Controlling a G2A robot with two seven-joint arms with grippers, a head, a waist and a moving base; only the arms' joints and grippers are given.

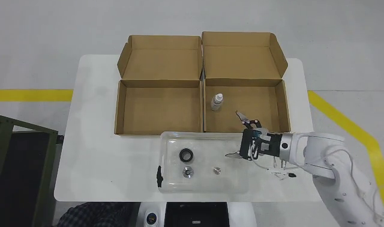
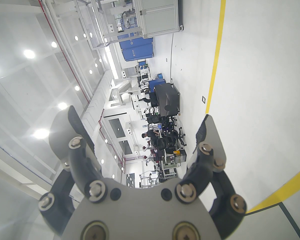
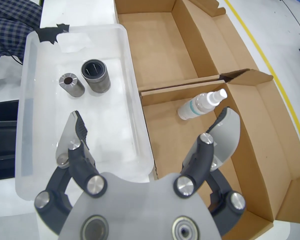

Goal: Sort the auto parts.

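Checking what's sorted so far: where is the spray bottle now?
Top view: the spray bottle sits in the right cardboard box, near its left wall, beyond the clear bin.

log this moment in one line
right end effector open above clear bin rim | left end effector open | spray bottle in box | three metal parts in bin

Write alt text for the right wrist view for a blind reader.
The right gripper, jaws open, hangs where a clear plastic bin meets a cardboard box. A large metal cylinder and a small metal cylinder stand in the bin; a white spray bottle is in the box.
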